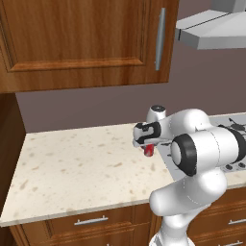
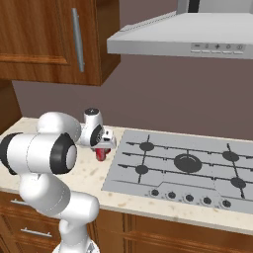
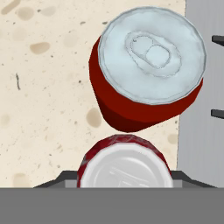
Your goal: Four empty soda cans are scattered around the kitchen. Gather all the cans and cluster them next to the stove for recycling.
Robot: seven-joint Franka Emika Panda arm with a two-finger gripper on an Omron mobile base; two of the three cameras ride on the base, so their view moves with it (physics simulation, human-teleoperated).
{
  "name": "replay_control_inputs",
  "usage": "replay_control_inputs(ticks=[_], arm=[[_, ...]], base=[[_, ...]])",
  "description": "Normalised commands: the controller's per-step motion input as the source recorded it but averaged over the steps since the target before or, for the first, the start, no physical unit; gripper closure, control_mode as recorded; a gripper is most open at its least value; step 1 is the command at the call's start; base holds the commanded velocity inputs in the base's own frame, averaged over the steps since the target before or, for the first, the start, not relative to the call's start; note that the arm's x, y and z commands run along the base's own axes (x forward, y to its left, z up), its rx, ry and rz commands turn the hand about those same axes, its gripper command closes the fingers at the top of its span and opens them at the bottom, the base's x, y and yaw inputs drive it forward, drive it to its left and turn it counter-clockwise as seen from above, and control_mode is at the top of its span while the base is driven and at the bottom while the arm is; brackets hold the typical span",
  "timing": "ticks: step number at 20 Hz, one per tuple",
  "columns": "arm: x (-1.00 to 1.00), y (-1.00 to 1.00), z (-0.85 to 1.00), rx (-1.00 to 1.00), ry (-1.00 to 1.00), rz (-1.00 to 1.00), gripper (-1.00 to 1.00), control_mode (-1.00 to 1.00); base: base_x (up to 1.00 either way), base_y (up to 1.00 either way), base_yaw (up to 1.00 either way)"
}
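Speckled beige stone surface point(image 1: 72, 163): our hand point(image 3: 124, 181) grips one small red silver-topped soda can point(image 3: 124, 164) beside another point(image 3: 148, 65) at the silver-grey gas stove point(image 2: 188, 173) edge, clustering them.

Left base view: from behind and left of the arm, looking forward and down over the speckled table point(image 1: 77, 163), at middle distance; the tool point(image 1: 150, 145) is right of centre, the stove point(image 1: 230, 126) past it at the right edge.

Right base view: from behind and right, same downward slant; the tool point(image 2: 101, 147) sits left of centre, the stove point(image 2: 188, 168) spread wide beside it.

Both share the table strip by the tool, the stove's near edge and the wall behind.

Hand view: very close, apparently straight down along the tool onto a soda can point(image 3: 148, 65) top, with a second can point(image 3: 124, 162) at the bottom edge.
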Motion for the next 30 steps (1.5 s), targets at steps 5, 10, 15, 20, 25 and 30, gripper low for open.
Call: replay_control_inputs(ticks=[5,10,15,20,25,30], arm=[[0.0,0.0,0.0,0.0,0.0,0.0,1.0,-1.0],[0.0,0.0,0.0,0.0,0.0,0.0,1.0,-1.0],[0.0,0.0,0.0,0.0,0.0,0.0,-1.0,-1.0],[0.0,0.0,0.0,0.0,0.0,0.0,-1.0,-1.0],[0.0,0.0,0.0,0.0,0.0,0.0,-1.0,-1.0],[0.0,0.0,0.02,0.0,0.0,0.0,-1.0,-1.0]], base=[[0.0,0.0,0.0],[0.0,0.0,0.0],[0.0,0.0,0.0],[0.0,0.0,0.0],[0.0,0.0,0.0],[0.0,0.0,0.0]])
